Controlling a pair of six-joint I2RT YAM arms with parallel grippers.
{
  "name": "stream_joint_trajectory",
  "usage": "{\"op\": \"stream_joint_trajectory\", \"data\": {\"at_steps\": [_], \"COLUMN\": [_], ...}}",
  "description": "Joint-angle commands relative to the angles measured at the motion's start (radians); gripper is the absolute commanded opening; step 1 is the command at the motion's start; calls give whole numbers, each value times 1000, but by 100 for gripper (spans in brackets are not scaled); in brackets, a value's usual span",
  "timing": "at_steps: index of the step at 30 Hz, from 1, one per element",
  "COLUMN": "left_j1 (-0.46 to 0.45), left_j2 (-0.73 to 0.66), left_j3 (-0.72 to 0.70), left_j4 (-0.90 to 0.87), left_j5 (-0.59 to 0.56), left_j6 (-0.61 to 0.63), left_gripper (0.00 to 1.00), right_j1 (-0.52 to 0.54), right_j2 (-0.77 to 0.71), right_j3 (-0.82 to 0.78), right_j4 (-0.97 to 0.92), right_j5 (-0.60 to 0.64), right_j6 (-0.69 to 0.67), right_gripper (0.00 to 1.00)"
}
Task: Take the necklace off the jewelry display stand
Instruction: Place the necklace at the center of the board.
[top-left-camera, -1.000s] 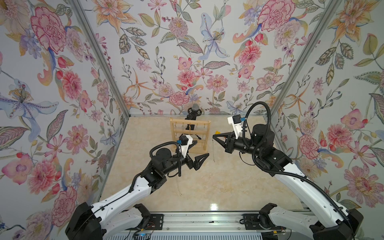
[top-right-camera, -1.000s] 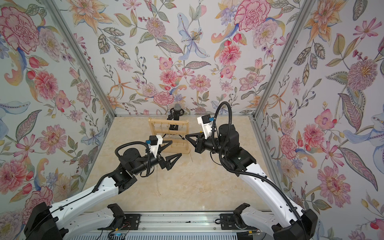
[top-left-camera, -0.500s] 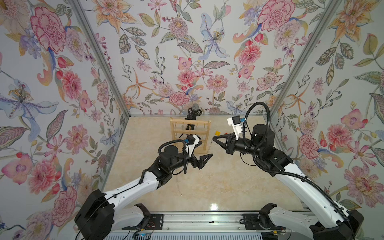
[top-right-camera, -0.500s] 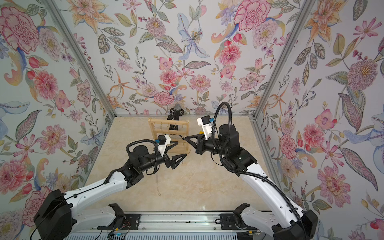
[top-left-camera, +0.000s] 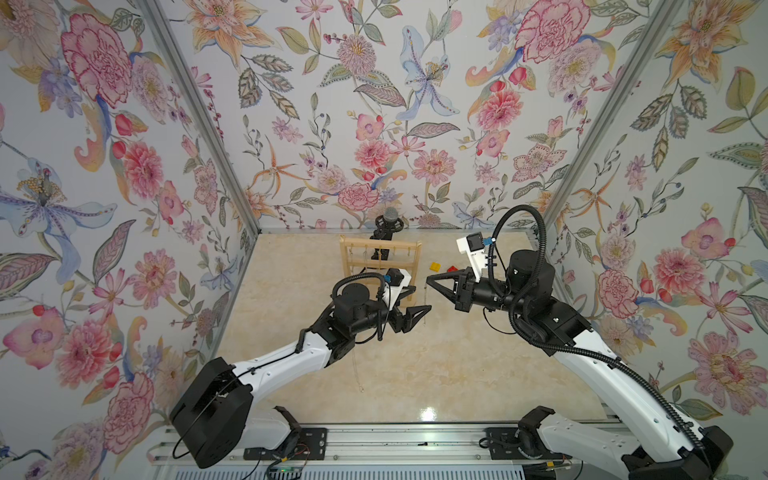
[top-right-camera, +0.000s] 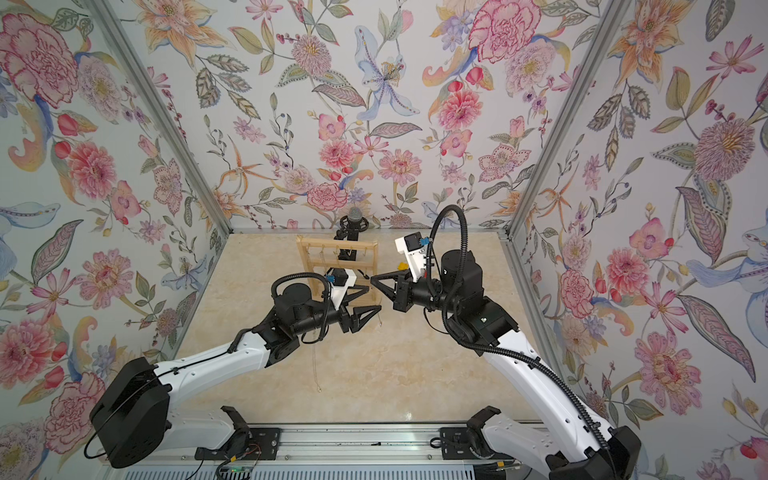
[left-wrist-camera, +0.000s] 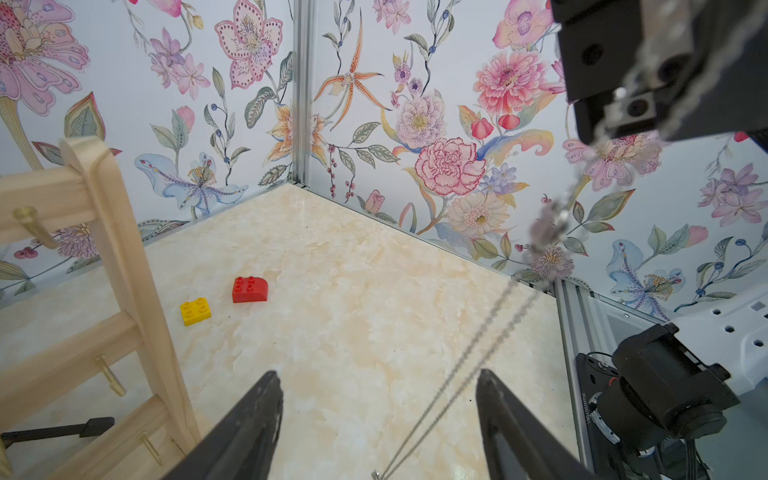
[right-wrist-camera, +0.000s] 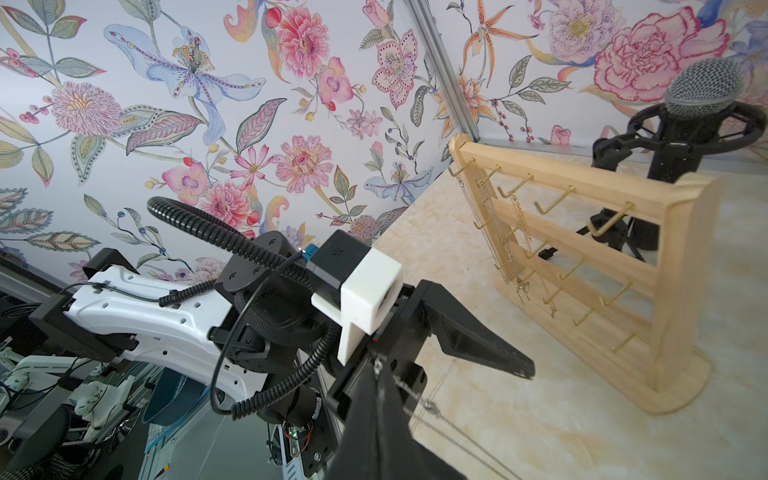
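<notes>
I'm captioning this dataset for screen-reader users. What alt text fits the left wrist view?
A thin silver necklace hangs from the shut right tool, passing between the black fingers of the open left tool above a marbled table. A wooden jewelry display stand with brass hooks, a yellow brick and a red brick sit nearby.

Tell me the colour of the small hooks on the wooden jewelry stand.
The hooks are a shiny brass gold; the right wrist view shows them best.
</notes>
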Motion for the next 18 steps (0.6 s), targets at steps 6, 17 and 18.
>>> {"op": "stream_joint_trajectory", "data": {"at_steps": [6, 17, 18], "left_j1": [-12, -12, -12], "left_j2": [45, 103, 109], "left_j3": [22, -35, -42], "left_j4": [71, 167, 181], "left_j5": [80, 140, 146], "left_j6": [-5, -60, -69], "left_gripper": [66, 49, 48], "right_j1": [-7, -15, -17], "right_j2": [-29, -40, -40], "right_j3": [18, 32, 32], "right_j4": [-20, -32, -33], "right_j5": [-9, -5, -5], "right_j6": [6, 0, -1], "right_gripper": [0, 0, 0]}}
